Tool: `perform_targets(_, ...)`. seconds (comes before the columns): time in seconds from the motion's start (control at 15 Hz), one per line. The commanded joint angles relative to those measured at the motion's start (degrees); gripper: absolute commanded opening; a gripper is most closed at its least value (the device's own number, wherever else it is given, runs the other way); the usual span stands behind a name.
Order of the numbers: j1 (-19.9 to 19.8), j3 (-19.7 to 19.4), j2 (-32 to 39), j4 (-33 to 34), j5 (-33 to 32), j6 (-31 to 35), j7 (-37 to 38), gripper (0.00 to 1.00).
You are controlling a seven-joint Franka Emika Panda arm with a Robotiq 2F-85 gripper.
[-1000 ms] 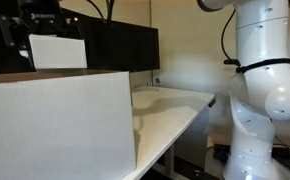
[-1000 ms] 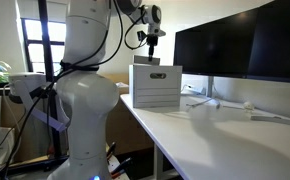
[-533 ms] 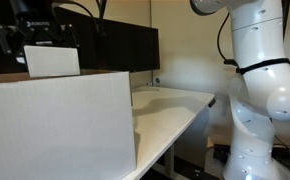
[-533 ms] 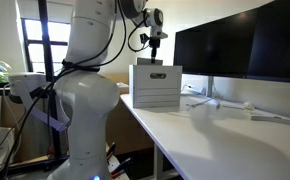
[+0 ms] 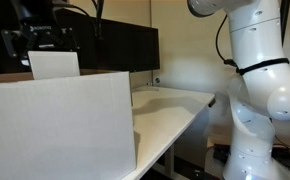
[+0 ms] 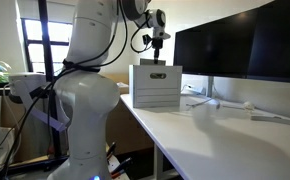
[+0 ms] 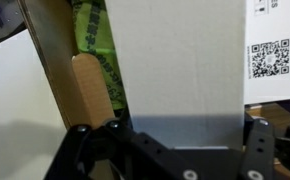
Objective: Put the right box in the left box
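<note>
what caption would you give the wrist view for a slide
Claw gripping the small white box, brown cardboard edge of the large carton beside it.

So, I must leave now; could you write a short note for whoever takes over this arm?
Gripper: shut on the small white box.
Small white box: in the air at the open top of the large carton; its lower edge is hidden behind the carton's brown rim, so the depth cannot be told.
Large carton: stands on the white table.
Done: the box is grasped and is over the carton.
Left: lower it inside, open the gripper, lift the arm away.
</note>
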Motion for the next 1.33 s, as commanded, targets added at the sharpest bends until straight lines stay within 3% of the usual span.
perform_targets(0.0,0.23,-0.91,0.26,0.80,-0.85,-1.61,-1.04,0.62)
perform_targets(1.27,-0.36,-2.53,0.10,-2.52,0.42,-1.14,-2.22,0.62)
